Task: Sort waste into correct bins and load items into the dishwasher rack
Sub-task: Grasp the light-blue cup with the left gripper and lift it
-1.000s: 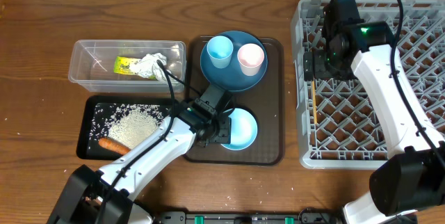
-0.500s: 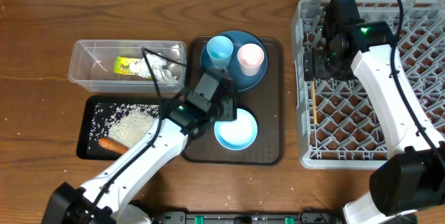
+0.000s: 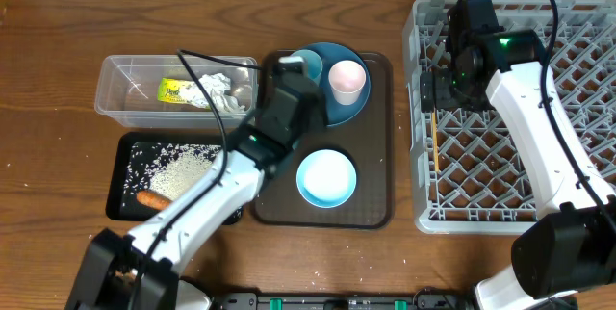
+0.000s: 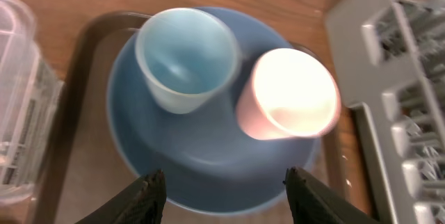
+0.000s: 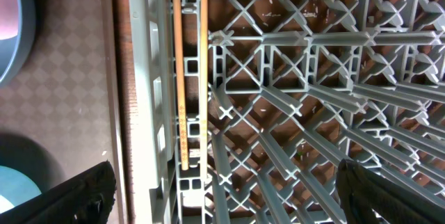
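As left claw (image 4: 224, 184) leaves bowl (image 3: 326, 177) for plate (image 4: 198, 156), half-open, empty, right claw (image 5: 229, 193) wide, unmoved.

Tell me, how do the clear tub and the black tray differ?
The clear tub is see-through and deep-walled; the black tray is opaque and shallow. The tub holds crumpled tissue and a yellow-green wrapper; the tray holds rice and a carrot piece. Both are rectangular and sit left of the brown tray.
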Controlling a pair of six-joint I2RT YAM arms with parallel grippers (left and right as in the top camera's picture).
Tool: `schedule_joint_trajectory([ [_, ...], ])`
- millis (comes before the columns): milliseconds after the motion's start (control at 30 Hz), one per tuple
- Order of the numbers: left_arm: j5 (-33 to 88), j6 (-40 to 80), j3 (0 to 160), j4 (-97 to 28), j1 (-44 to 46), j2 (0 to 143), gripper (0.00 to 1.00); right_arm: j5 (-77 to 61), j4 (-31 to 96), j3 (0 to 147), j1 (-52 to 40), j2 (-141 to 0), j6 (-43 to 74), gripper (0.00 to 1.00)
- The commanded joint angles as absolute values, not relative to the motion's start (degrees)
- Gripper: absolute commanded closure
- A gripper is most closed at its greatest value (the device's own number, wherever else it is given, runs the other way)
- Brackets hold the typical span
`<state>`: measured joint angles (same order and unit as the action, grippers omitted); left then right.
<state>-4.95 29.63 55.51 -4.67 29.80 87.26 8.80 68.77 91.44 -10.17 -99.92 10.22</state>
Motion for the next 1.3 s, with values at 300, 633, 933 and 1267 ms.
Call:
schedule_joint_trajectory([
  [300,12.0,22.5,90.7,-36.6,15.7,100.1,0.43,9.0,68.8,91.8,-9.9,-99.7,10.7,0.01],
  [633,9.3,17.7,107.0,-51.4,17.1,118.0,0.48,9.0,68.8,91.8,-9.9,-99.7,10.7,0.01],
  [933,9.9,17.8,106.9,-51.4,18.0,124.6,0.52,9.0,68.8,91.8,-9.9,-99.7,10.7,0.01],
  [1267,9.8,17.8,106.8,-50.7,18.4,125.1,0.75,9.0,68.8,91.8,-9.9,-99.7,10.7,0.01],
])
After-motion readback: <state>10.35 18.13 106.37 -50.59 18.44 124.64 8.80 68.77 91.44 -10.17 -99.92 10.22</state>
